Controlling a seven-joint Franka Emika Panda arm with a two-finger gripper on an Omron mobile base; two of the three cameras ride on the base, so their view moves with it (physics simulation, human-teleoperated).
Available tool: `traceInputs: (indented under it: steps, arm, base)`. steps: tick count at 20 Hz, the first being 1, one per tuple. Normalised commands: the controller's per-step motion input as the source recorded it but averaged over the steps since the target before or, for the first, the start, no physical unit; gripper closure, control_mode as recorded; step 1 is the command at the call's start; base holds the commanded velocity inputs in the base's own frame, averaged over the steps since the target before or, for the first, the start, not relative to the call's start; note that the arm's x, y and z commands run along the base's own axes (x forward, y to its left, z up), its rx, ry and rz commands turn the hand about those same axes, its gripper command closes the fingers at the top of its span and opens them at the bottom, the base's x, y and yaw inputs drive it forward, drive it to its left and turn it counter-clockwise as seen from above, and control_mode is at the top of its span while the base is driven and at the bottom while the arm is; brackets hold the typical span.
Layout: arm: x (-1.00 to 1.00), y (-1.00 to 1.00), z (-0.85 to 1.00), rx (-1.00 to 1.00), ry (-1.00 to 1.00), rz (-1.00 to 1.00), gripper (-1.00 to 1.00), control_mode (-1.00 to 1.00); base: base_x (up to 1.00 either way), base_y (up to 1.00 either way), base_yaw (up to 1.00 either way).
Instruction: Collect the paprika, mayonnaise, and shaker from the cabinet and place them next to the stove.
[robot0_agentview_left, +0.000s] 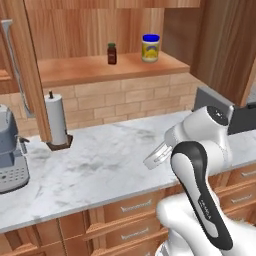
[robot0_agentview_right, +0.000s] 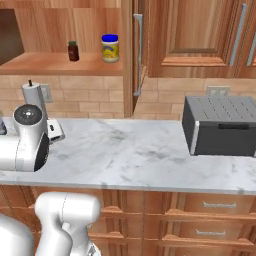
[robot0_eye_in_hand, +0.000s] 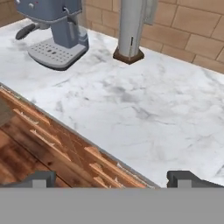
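Observation:
The cabinet (robot0_agentview_left: 75, 70) stands open above the counter. On its wooden shelf the dark paprika (robot0_agentview_left: 112, 53) (robot0_agentview_right: 73, 51) stands left of the blue-lidded mayonnaise (robot0_agentview_left: 150, 48) (robot0_agentview_right: 110, 48), with a gap between them. The shaker and the stove are out of view. My gripper (robot0_eye_in_hand: 111, 181) is open and empty, its two dark fingertips (robot0_eye_in_hand: 41, 178) wide apart. It hangs over the front part of the marble counter (robot0_eye_in_hand: 144, 109), well below the shelf. The hand (robot0_agentview_left: 152, 159) (robot0_agentview_right: 56, 132) points towards the left of the counter.
A paper-towel roll (robot0_agentview_left: 56, 120) (robot0_eye_in_hand: 130, 26) on a dark base stands under the cabinet's left edge. A grey coffee machine (robot0_agentview_left: 10, 150) (robot0_eye_in_hand: 57, 30) sits further left. A grey toaster oven (robot0_agentview_right: 222, 125) occupies the counter's right. The cabinet door's silver handle (robot0_agentview_right: 137, 55) hangs right of the shelf.

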Motion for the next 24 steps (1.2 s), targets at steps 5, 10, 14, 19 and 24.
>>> traceInputs:
  steps: [5,10,14,19,24]
  arm:
    - [0.00,0.00,0.00,0.00,0.00,0.00,-1.00,1.00]
    - [0.00,0.00,0.00,0.00,0.00,0.00,-1.00,1.00]
    - [0.01,0.00,0.48,0.01,-0.16,0.00,-1.00,-1.00]
    - [0.05,0.00,0.70,0.00,-0.13,0.00,-1.00,-1.00]
    - [0.36,0.11,0.49,0.00,-0.05,-0.09,-1.00,-1.00]
  base:
    - [0.85,0.33,-0.01]
    - [0.64,0.39,0.00]
    - [0.00,0.00,0.00]
    - [0.00,0.00,0.00]
    - [0.00,0.00,0.00]
